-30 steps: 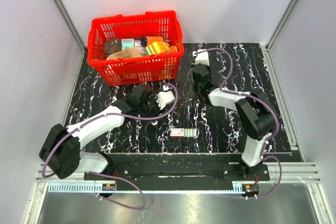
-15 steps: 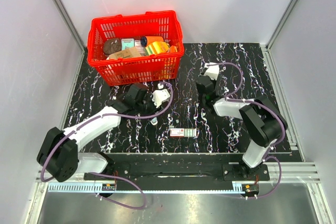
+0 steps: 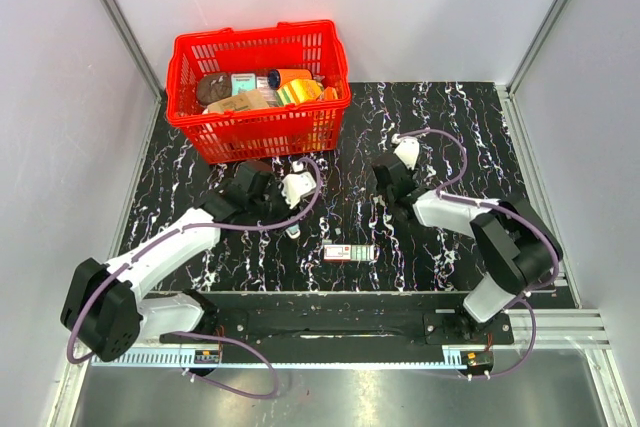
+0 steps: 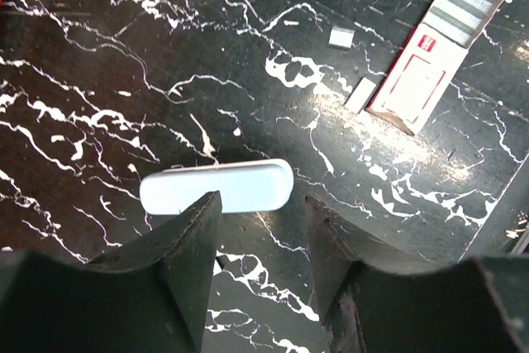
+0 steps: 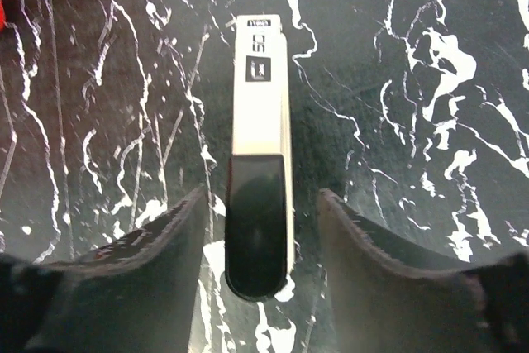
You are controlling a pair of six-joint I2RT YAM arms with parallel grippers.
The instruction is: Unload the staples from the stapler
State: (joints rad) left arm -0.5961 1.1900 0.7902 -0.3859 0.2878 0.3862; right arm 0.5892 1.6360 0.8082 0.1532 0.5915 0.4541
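Observation:
The stapler point(image 5: 259, 204), white with a black rear end, lies on the black marble table between the fingers of my right gripper point(image 5: 260, 229). That gripper is open, with a gap on each side of the stapler. In the top view the right gripper point(image 3: 384, 189) hides the stapler. My left gripper point(image 4: 260, 233) is open and empty, low over a pale blue oblong piece point(image 4: 216, 188). In the top view the left gripper point(image 3: 291, 211) hangs just behind this piece point(image 3: 292, 232). An open red-and-white staple box point(image 4: 438, 64) holds strips of staples. Two loose staple bits point(image 4: 360, 94) lie beside it.
A red basket point(image 3: 259, 87) full of assorted items stands at the back left of the table. The staple box point(image 3: 350, 253) lies near the front edge, between the two arms. Grey walls close in the table on three sides.
My right gripper has come nearer and lower from the back of the table, and its jaws have widened around the stapler. The left gripper has shifted slightly left.

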